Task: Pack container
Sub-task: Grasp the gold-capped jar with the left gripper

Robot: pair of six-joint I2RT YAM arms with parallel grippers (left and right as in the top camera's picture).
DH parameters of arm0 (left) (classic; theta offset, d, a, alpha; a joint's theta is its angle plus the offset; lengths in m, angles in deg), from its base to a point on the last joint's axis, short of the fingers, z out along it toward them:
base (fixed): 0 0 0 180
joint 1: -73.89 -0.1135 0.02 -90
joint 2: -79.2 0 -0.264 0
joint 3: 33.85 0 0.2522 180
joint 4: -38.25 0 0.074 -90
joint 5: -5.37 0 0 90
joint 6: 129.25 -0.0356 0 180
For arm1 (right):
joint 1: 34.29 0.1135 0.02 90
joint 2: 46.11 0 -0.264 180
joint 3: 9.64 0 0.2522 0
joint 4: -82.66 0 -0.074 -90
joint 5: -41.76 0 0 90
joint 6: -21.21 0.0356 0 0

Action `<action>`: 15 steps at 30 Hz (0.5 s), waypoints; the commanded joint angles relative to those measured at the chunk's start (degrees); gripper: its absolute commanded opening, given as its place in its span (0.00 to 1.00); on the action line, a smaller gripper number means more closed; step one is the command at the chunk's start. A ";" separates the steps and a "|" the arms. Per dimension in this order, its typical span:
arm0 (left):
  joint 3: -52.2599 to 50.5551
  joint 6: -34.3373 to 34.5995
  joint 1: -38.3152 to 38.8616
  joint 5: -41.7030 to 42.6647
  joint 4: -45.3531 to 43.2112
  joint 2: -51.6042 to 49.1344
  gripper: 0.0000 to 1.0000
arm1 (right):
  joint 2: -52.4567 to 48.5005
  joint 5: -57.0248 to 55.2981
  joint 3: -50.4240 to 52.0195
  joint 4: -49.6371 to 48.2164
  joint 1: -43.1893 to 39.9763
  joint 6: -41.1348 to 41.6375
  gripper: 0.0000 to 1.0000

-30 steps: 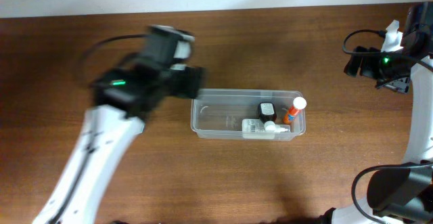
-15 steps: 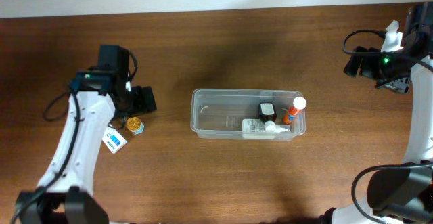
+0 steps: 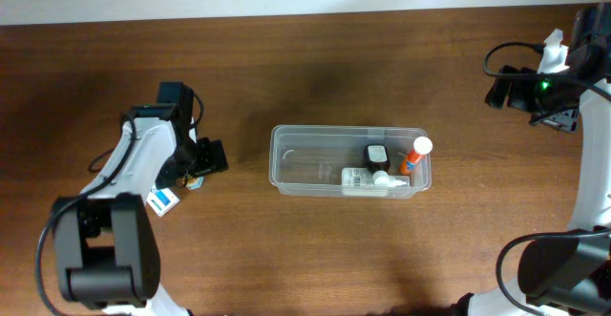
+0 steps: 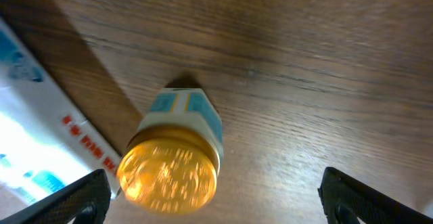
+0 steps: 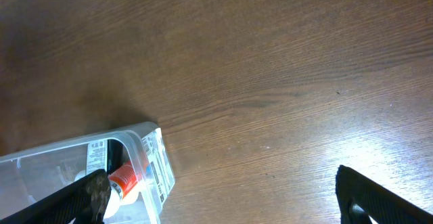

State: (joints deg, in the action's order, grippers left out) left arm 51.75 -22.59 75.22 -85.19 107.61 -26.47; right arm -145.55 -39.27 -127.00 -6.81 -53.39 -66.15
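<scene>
The container, a clear plastic tub, lies mid-table and holds a dark bottle, a white bottle and an orange tube with a white cap. My left gripper is open, low over a small gold-capped bottle to the left of the tub. In the left wrist view the bottle lies between the spread fingers, nearer the left one. My right gripper is open and empty at the far right. Its wrist view shows the tub's corner and the orange tube.
A white and blue packet lies just left of the gold-capped bottle; it also shows in the left wrist view. The table's back edge meets a white wall along the top of the overhead view.
My left arm has swung left from beside the tub and dropped down over the gold-capped bottle. The right arm and the tub's contents have not moved.
</scene>
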 commanded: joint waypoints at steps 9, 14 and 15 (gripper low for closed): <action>-0.46 -0.90 -0.26 0.81 0.81 -2.01 0.53 | -0.33 0.55 0.31 0.22 -0.04 0.02 0.98; -0.46 -0.90 -0.26 0.81 1.46 -2.01 0.41 | -0.33 0.55 0.31 0.20 -0.04 0.02 0.98; -0.46 -0.92 -0.26 0.79 1.68 -2.01 0.41 | -0.33 0.55 0.31 0.20 -0.04 0.02 0.98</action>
State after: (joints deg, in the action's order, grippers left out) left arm 51.68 -23.42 75.19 -84.81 108.68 -28.13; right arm -145.55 -39.27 -127.00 -6.79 -53.39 -66.15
